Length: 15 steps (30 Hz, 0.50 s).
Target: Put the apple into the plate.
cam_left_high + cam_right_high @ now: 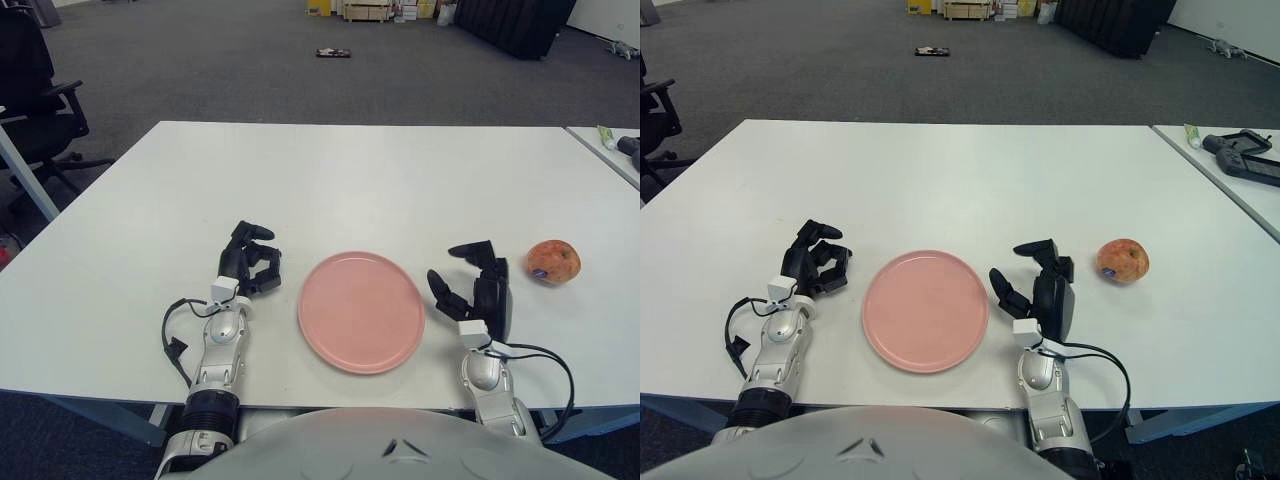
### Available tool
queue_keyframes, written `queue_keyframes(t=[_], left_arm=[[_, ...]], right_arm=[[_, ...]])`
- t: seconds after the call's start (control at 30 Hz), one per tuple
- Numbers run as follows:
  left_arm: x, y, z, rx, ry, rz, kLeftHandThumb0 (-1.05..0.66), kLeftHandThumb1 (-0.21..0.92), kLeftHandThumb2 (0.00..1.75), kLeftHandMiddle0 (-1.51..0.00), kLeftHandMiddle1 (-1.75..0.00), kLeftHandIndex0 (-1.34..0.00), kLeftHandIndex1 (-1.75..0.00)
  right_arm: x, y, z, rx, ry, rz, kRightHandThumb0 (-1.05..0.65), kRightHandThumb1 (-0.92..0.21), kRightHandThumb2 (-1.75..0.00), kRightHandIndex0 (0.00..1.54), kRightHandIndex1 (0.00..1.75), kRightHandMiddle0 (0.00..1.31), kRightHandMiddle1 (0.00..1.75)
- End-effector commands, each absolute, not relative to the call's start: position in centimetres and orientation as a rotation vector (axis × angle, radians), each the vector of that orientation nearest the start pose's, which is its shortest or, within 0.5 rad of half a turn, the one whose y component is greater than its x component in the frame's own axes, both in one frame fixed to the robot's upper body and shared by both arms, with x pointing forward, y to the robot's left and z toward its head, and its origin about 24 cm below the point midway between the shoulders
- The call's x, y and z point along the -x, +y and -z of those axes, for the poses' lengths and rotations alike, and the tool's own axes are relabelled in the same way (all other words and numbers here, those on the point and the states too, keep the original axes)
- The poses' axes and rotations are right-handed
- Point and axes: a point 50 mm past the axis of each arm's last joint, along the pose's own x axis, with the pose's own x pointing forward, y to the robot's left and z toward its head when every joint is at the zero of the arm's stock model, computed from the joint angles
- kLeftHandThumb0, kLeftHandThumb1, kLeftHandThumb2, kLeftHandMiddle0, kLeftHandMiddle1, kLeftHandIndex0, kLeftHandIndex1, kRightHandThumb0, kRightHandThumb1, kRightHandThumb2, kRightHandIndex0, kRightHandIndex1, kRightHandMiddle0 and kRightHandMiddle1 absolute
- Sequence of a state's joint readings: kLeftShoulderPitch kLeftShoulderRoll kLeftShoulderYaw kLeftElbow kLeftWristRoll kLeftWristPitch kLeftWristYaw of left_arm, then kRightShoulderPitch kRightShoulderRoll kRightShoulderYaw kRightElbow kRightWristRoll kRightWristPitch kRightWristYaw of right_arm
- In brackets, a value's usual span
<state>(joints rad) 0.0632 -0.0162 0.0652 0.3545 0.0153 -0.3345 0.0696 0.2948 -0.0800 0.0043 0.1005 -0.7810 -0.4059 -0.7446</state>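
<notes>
Left eye view has the apple sitting on the white table, off to the right of the pink plate. The right hand is between them, fingers spread, holding nothing. So it's the reach step; next it probably needs to slide right and wrap the apple. The left hand sits curled left of the plate.

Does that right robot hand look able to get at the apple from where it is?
Probably yes: the right robot hand is open, and only bare table separates it from the apple on its right.
</notes>
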Motion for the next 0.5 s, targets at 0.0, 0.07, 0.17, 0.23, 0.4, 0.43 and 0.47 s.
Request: queue_keyframes(t=[0.0, 0.07, 0.17, 0.23, 0.4, 0.43, 0.47], left_arm=[[-21.3, 16.7, 4.2, -0.01, 0.201, -0.147, -0.01, 0.41, 1.1, -0.66, -1.38, -0.43, -1.75], [-21.4, 16.7, 4.2, -0.011, 0.202, -0.146, -0.01, 0.41, 1.1, -0.66, -1.39, -0.43, -1.75], [-21.4, 16.7, 4.2, -0.011, 0.205, -0.146, -0.01, 0.4, 1.11, -0.66, -1.4, -0.43, -1.75], [-21.4, 16.7, 4.2, -0.013, 0.206, -0.148, -0.01, 0.4, 1.12, -0.66, -1.4, -0.43, -1.75], [-21.3, 16.7, 4.2, -0.017, 0.208, -0.151, 0.0, 0.4, 1.12, -0.67, -1.4, -0.43, -1.75], [-21.3, 16.7, 4.2, -0.017, 0.209, -0.152, 0.0, 0.4, 1.12, -0.67, -1.4, -0.43, -1.75], [-21.3, 16.7, 4.2, -0.017, 0.209, -0.152, 0.0, 0.4, 1.12, -0.67, -1.4, -0.42, -1.75]], right_arm=[[-17.8, -17.9, -1.9, 0.897, -0.381, 0.502, -0.81, -0.63, -0.7, 0.0, 0.24, 0.0, 0.79], [-17.7, -18.0, -1.9, 0.93, -0.385, 0.524, -0.83, -0.62, -0.69, 0.0, 0.12, 0.0, 0.68], [-17.6, -18.5, -2.4, 0.97, -0.37, 0.557, -0.84, -0.61, -0.65, 0.0, 0.04, 0.0, 0.47], [-17.5, -18.8, -2.8, 0.99, -0.344, 0.581, -0.84, -0.6, -0.63, 0.0, 0.02, 0.0, 0.34], [-17.7, -19.5, -3.6, 1.01, -0.262, 0.643, -0.84, -0.58, -0.59, 0.0, 0.0, 0.0, 0.17], [-17.8, -19.6, -3.8, 1.015, -0.25, 0.654, -0.84, -0.58, -0.59, 0.0, 0.0, 0.0, 0.15], [-17.8, -19.7, -4.0, 1.018, -0.242, 0.661, -0.84, -0.58, -0.59, 0.0, 0.0, 0.0, 0.14]])
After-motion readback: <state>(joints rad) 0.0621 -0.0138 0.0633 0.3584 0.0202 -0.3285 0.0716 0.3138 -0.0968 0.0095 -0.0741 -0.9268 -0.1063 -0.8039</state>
